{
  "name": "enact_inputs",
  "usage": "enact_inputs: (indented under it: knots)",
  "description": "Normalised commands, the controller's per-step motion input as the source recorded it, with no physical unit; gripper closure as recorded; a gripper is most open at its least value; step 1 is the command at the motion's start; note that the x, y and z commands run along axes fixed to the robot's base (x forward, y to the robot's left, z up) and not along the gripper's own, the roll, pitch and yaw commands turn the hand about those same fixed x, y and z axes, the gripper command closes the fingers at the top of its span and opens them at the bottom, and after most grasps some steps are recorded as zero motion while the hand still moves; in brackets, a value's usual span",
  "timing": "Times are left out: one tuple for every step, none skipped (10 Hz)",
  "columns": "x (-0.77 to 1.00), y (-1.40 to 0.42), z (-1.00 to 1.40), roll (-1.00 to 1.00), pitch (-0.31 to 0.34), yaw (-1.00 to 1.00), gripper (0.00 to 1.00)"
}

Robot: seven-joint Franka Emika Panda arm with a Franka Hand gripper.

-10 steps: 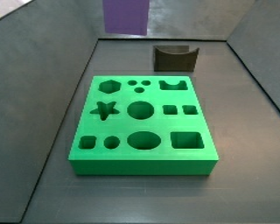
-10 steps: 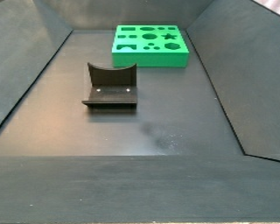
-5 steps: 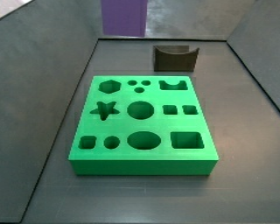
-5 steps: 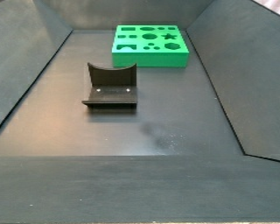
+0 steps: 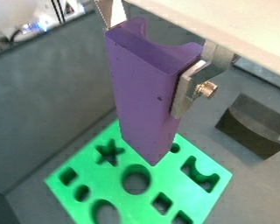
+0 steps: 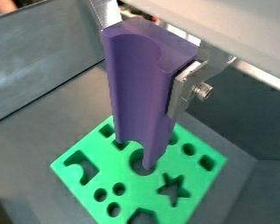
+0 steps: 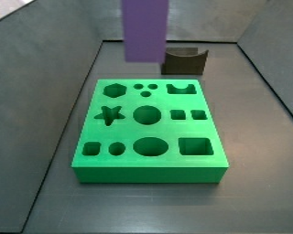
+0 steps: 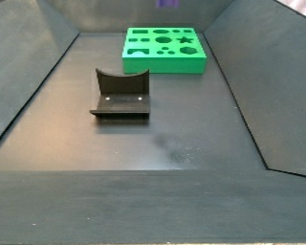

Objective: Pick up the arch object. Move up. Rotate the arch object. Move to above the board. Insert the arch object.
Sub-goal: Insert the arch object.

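A: What is shown in both wrist views?

B: The arch is seen upright, clamped between the silver fingers of the gripper; in a wrist view the plate is pressed flat on its side. The board is seen below it, with the arch's lower end well clear of the holes.

A: And the side views?

B: In a side view the arch is seen hanging above the far edge of the board, its lower end overlapping the fixture behind. Compared with 0.5 s and 1.0 s ago, more of the purple block has come into frame and it is placed lower and nearer the board. In a side view only a small purple sliver is caught at the top edge, over the board; 1.0 s ago none was visible there. The fixture is unchanged. The gripper itself is not shown in either side view.

A: What is meant for the task?

B: The pick, lift and rotation are judged done. The move to above the board is judged under way, with alignment over the arch hole and insertion left.
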Motion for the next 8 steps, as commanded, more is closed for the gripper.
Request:
enact_inputs:
  knots:
    - [0.79,0.46,-0.64,-0.11,-0.054,0.25,1.00]
    - [0.81,0.43,-0.63,-0.06,-0.033,0.23,1.00]
    - [0.91,0.33,-0.46,0.00,0.009,0.24,1.00]
    - [0.96,0.27,-0.33,0.09,0.100,0.25,1.00]
    - [0.89,0.12,-0.16,0.39,0.140,0.21,1.00]
    - [0.74,0.00,0.00,0.50,0.211,0.00,1.00]
    - [0.20,-0.11,-0.11,0.27,0.177,-0.09,1.00]
    - [0.00,0.00,-0.01,0.01,0.000,0.00,1.00]
